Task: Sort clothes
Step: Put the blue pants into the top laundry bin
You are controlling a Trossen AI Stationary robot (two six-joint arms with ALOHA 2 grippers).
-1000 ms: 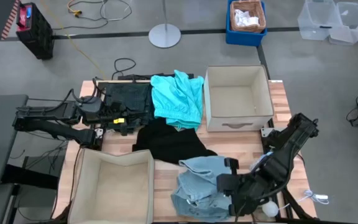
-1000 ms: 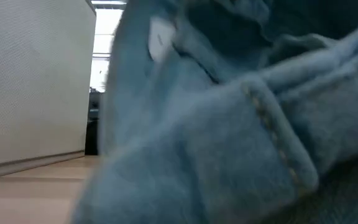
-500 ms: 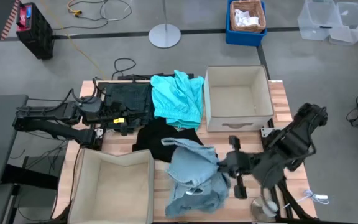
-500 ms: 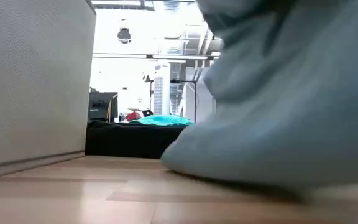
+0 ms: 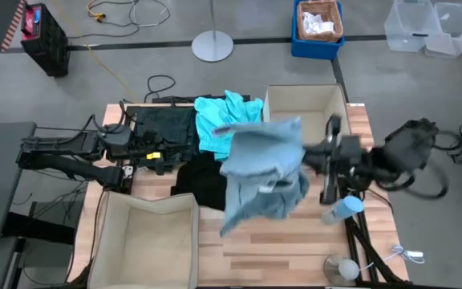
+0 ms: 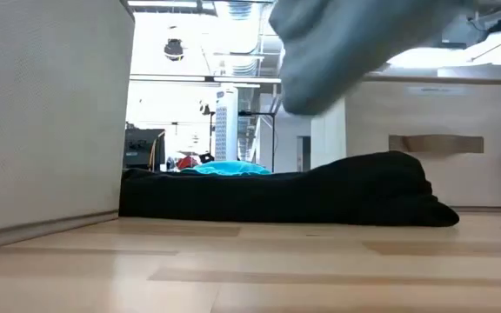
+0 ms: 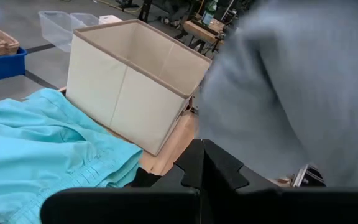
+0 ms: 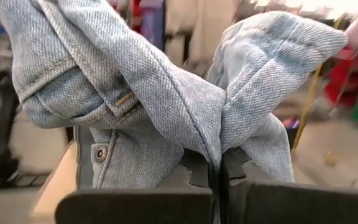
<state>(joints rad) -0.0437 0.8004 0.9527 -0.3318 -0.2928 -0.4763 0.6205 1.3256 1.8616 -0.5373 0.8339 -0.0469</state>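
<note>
Right gripper [image 5: 305, 154] is clamped on the pale blue denim garment [image 5: 259, 172], which hangs in the air over the middle of the table [image 5: 295, 241], its lower edge clear of the wood (low view shows it only as a blur at the top [image 6: 355, 43]). Right wrist view: the denim [image 8: 166, 106] is bunched and pinched between the two closed fingers [image 8: 197, 171].

Left gripper [image 5: 164, 157] is held up at the left side of the table, above the dark green garment [image 5: 167, 128]; its fingers are closed together with nothing between them in the left wrist view [image 7: 201, 167].

Largest to smallest:
- Table, light wood slats.
- Beige bin [image 5: 305, 127] at the far right, partly covered from above by the hanging denim and the right arm.
- Second beige bin [image 5: 147, 241] at the near left corner.
- Turquoise garment [image 5: 215, 120] spread at the far centre, just beside the far bin, its near edge touching the black one.
- Black garment [image 5: 199, 181] lying flat mid-table, near edge of it under the hanging denim; low view shows it [image 6: 320, 187] as a low heap in front of the far bin [image 6: 433, 139].
- Dark green garment at far left, touching the turquoise one.
</note>
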